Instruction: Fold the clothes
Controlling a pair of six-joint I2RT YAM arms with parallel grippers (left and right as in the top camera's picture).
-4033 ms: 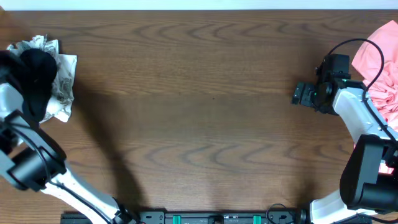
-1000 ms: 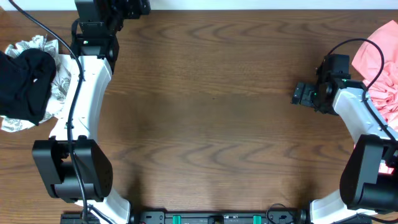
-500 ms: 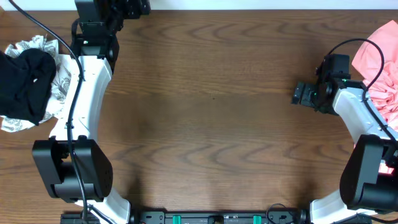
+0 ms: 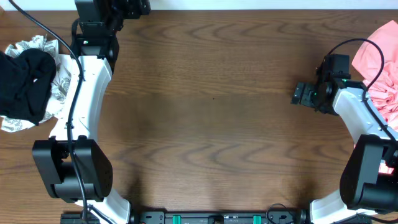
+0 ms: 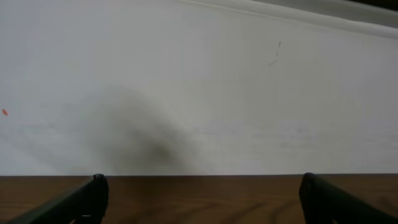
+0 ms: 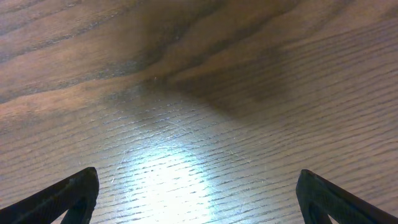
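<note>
My left gripper [image 5: 202,190] and right gripper [image 6: 198,186] gape wide, both empty. The shirt [image 4: 25,84] is heaped far left, the tee [image 4: 380,68] far right. I'd pinch the shirt's edge, drag it to centre, then spread it flat.

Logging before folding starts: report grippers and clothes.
Both grippers open, empty: left gripper at far edge, right gripper over table. Black garment on patterned piece, left; pink tee, right. No obstruction seen.
</note>
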